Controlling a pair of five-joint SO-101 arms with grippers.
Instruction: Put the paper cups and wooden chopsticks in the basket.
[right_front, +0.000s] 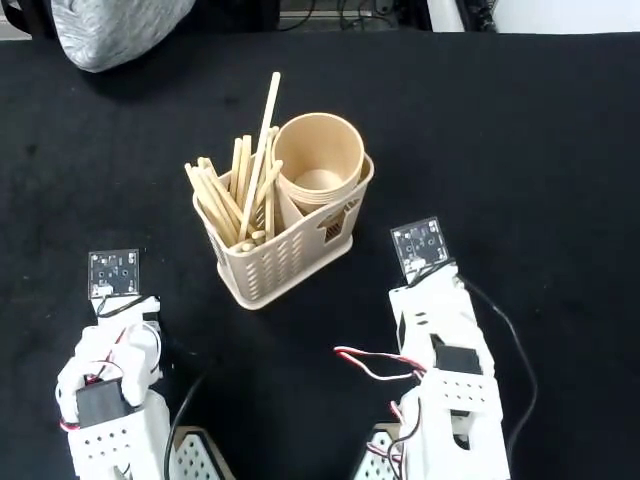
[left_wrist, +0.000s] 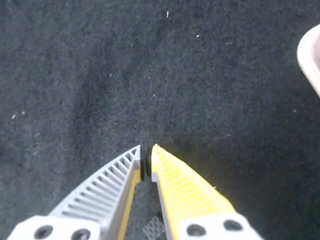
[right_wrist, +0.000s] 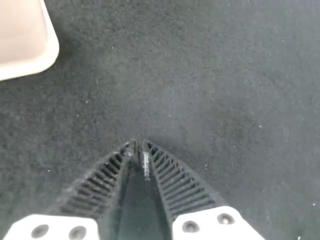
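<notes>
A cream slotted basket (right_front: 285, 255) stands mid-table. Stacked paper cups (right_front: 318, 160) sit in its right compartment and several wooden chopsticks (right_front: 240, 195) stand upright in its left one. The left arm rests at the near left, its gripper (left_wrist: 146, 149) shut over bare black cloth with nothing between the fingers. The right arm rests at the near right, and its gripper (right_wrist: 136, 146) is also shut and holds nothing. A corner of the basket (right_wrist: 25, 40) lies off to one side in the right wrist view, and its edge (left_wrist: 311, 55) appears in the left wrist view.
The table (right_front: 520, 150) is covered in black cloth. A grey bag (right_front: 115, 25) lies at the far left corner. Red and white wires (right_front: 375, 362) loop beside the right arm's base.
</notes>
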